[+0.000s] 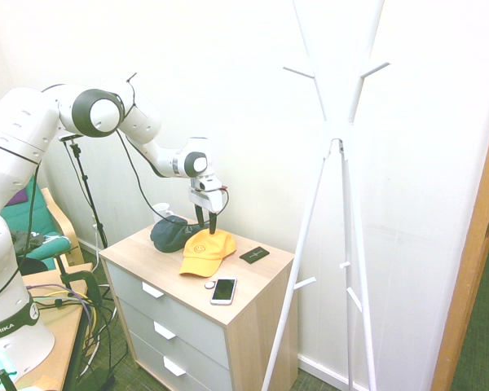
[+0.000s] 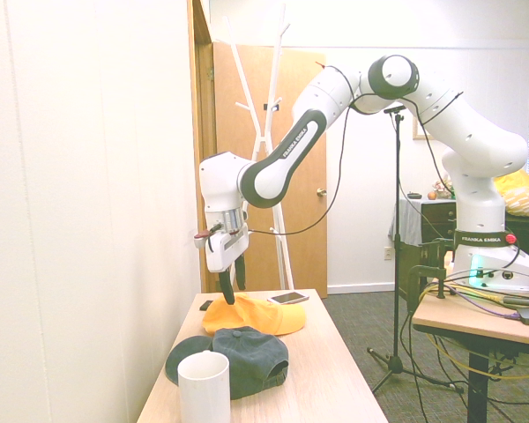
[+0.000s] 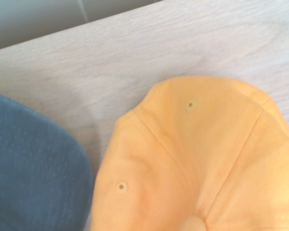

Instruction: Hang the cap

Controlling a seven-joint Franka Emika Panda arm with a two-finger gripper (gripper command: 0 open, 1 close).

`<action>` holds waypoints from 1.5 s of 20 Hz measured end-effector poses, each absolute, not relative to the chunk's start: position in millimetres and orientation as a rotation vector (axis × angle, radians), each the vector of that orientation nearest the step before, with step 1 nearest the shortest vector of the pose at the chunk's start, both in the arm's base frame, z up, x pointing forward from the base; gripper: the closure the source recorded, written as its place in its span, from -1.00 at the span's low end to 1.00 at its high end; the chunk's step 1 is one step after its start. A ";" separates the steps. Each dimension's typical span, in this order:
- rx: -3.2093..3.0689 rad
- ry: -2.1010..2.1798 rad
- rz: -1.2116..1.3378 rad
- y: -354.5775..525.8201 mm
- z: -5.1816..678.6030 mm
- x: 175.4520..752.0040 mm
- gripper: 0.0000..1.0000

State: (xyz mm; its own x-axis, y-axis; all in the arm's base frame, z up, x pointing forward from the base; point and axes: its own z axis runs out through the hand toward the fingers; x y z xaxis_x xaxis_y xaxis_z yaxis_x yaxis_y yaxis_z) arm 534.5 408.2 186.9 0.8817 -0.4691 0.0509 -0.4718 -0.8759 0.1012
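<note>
In the first exterior view, the cap lies on top of the drawers, between the other cap to its left and the wallet to its right. The mug stands behind the other cap. The phone lies in front of the cap, near the front edge, with a small disc just beside it on the left. The rack stands on the floor to the right of the drawers. Left of the drawers is the chair, behind the table.
</note>
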 end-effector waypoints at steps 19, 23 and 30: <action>2.926 -0.729 0.026 406.8 172.4 547.9 1.00; 2.923 -0.734 0.030 404.3 172.6 550.7 1.00; 2.912 -0.815 0.066 385.5 185.5 570.0 1.00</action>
